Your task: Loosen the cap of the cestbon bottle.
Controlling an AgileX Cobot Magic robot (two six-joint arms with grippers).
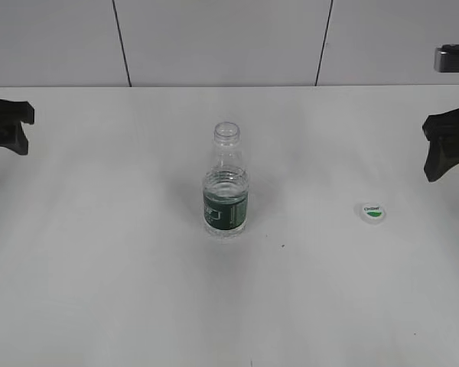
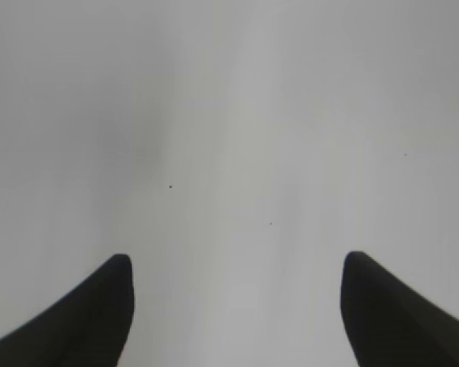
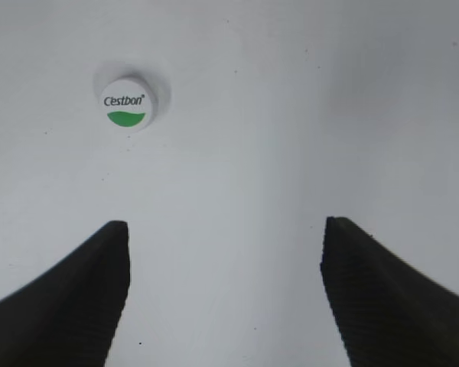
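Note:
The cestbon bottle [image 1: 227, 186] stands upright in the middle of the white table, its threaded neck bare and uncapped. The white cap [image 1: 372, 212] with its green mark lies flat on the table to the bottle's right; it also shows in the right wrist view [image 3: 126, 104], ahead and left of the jaws. My left gripper [image 1: 8, 126] is at the far left edge, open and empty over bare table [image 2: 237, 264]. My right gripper [image 1: 446, 145] is at the far right, open and empty [image 3: 223, 229], above and beyond the cap.
The white table [image 1: 107, 267] runs to a grey panelled wall [image 1: 214, 38] at the back. A grey device [image 1: 455, 58] shows at the upper right edge.

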